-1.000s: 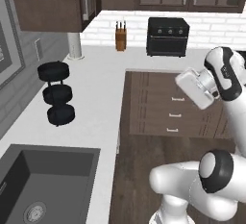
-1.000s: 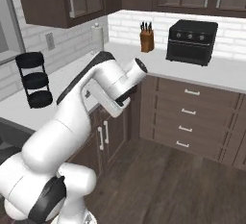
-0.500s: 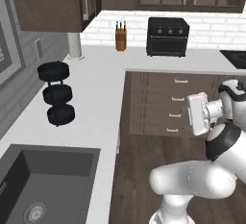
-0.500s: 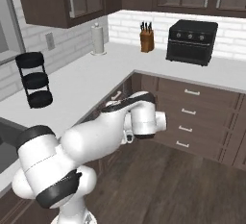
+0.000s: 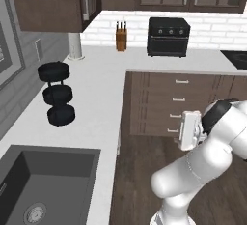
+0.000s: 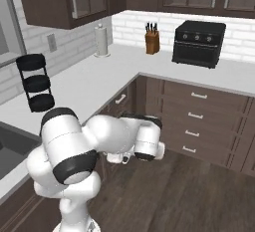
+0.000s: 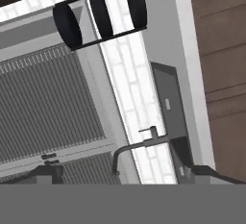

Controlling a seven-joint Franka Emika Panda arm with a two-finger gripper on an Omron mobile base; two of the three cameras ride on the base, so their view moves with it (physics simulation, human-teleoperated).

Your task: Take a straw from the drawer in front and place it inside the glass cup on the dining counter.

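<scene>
Now | tool wide, empty | beside closed drawer fronts | open floor below

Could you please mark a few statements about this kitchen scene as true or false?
1. The knife block stands on the white counter left of the black toaster oven. True.
2. The drawers under the counter all stand closed. True.
3. A red kettle sits beside the sink. False: no kettle is there; a black three-tier stand is on the counter beyond it.
4. The paper towel roll lies flat on the floor. False: it stands upright on the counter by the wall.
5. The gripper holds a straw. False: its jaws are open and empty.
</scene>
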